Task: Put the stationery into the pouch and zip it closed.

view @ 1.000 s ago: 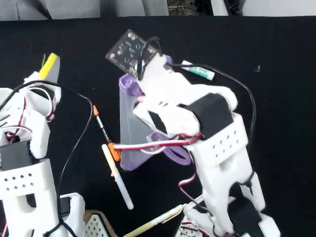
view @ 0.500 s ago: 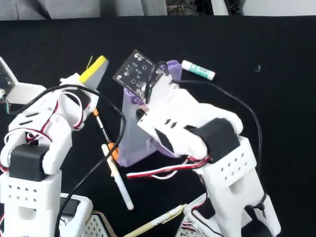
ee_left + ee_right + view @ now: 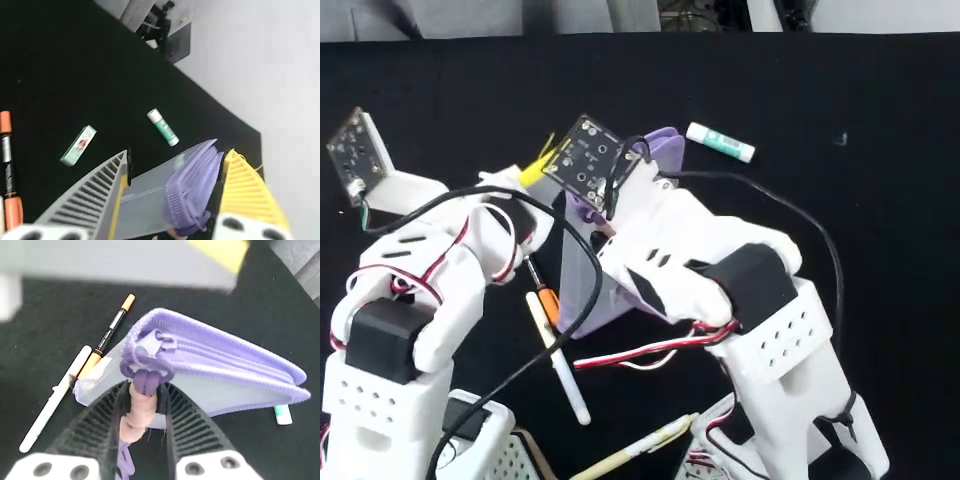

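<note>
– Lavender fabric and clear plastic: we find the pouch (image 3: 582,285) mid-table, propped at a slant between our two arms on the black table (image 3: 880,250).

– From the right wrist we get the close detail. The right gripper (image 3: 144,392) is clamped on the zip pull (image 3: 138,414), and the slider ring (image 3: 147,367) sits just beyond its fingertips.

– We also read the long axis there. The zip edge runs from that pull straight off toward the glue stick (image 3: 282,414).

– Overhead we agree. The pouch's purple far end points at the glue stick (image 3: 720,142) and stays apart from it.

– What does the left wrist give us?

– It gives us the left gripper (image 3: 176,156) spread wide. The grey finger (image 3: 95,192) is on one side and the yellow finger (image 3: 245,190) on the other, with the pouch's purple end between them. We cannot tell whether either one presses it.

– That view also gives us an eraser (image 3: 78,145) in a green and white sleeve, lying near the glue stick and outside the pouch.

– Overhead we pick up a marker (image 3: 548,303) with an orange section and a white pen (image 3: 558,360), side by side just beside the pouch's near corner. A cream pen (image 3: 630,450) lies closer to the arm bases.
</note>
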Robot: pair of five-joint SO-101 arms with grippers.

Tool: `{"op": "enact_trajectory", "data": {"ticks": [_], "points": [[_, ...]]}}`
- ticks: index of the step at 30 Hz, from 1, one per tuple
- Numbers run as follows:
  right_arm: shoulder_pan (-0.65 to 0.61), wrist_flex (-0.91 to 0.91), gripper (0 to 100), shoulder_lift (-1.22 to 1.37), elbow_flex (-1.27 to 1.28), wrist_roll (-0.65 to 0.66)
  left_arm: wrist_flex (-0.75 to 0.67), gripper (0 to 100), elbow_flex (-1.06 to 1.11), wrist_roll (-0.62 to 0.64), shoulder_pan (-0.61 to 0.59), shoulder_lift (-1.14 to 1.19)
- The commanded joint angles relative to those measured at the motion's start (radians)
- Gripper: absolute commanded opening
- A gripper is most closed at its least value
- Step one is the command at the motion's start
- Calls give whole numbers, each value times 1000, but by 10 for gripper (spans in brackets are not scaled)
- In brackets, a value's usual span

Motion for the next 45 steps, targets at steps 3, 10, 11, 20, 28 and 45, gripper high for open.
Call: {"op": "enact_trajectory", "data": {"ticks": [3,10,11,20,28,45], "points": [[-2,-3,11,-2,33,3,86,300,-58,5,2,-12],[-2,-3,11,-2,33,3,124,300,-58,3,2,-12],[-2,-3,11,-2,33,3,126,300,-58,3,2,-12],[-3,-5,11,-1,33,3,241,300,-142,3,12,-12],[-5,-14,11,1,35,3,233,300,-131,3,13,-5],[-5,-11,11,-1,35,2,201,300,-61,3,47,0]]}}
